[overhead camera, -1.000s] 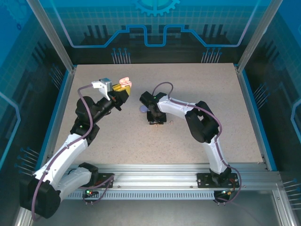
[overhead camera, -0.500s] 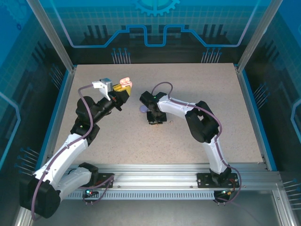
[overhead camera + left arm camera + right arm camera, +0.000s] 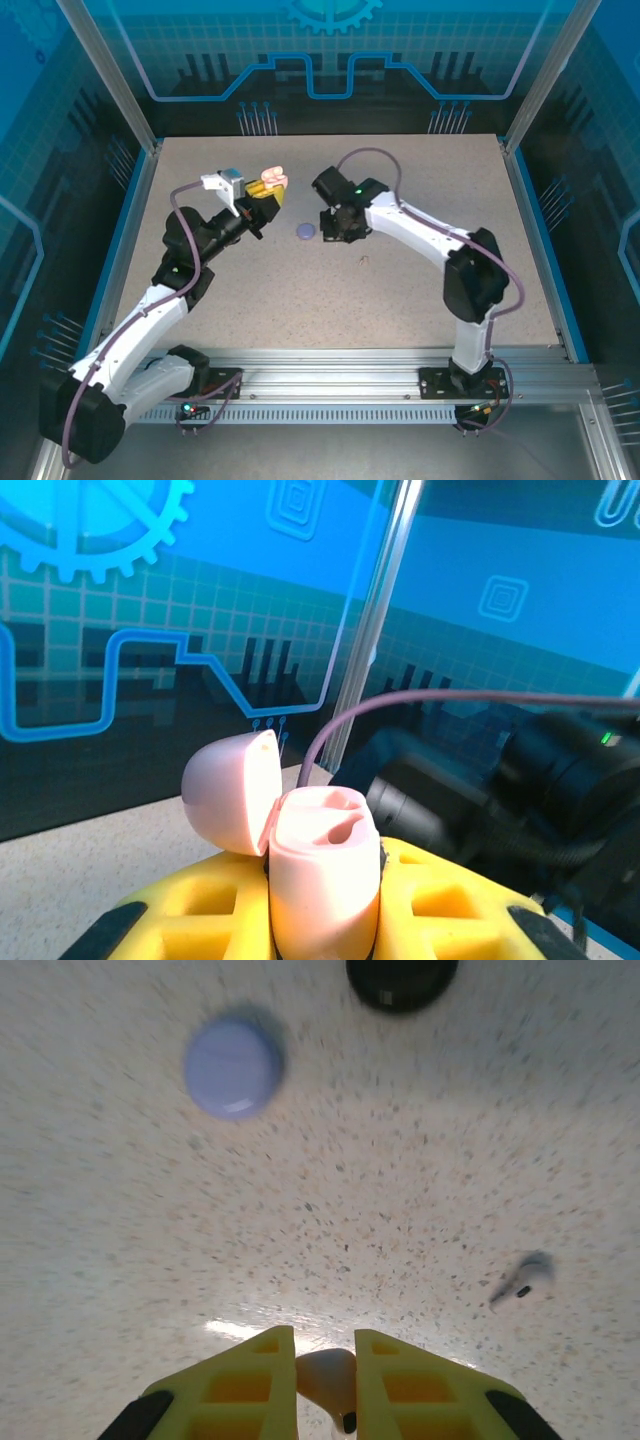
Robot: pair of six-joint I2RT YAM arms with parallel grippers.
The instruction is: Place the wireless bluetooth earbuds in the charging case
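My left gripper (image 3: 322, 862) is shut on an open pinkish-beige charging case (image 3: 318, 880), held upright, its lid (image 3: 228, 791) swung back to the left. Both sockets in the case look empty. From above, that case (image 3: 270, 181) is raised at the left-centre of the table. My right gripper (image 3: 325, 1345) is shut on a pinkish-beige earbud (image 3: 328, 1378), pinched between the yellow fingers (image 3: 240, 1385) above the table. In the top view the right gripper (image 3: 335, 224) hangs just right of the held case, apart from it. Another small earbud (image 3: 524, 1276) lies loose on the table.
A closed lilac round case (image 3: 233, 1065) lies on the speckled table (image 3: 420, 180), seen from above as a lilac disc (image 3: 303, 231) between the two grippers. A black round case (image 3: 402, 978) sits beyond it. A tiny earbud (image 3: 363, 260) lies below the right gripper.
The right gripper has closed on the pinkish-beige earbud and risen from the table, moving toward the back. The left gripper with the case has shifted slightly right.
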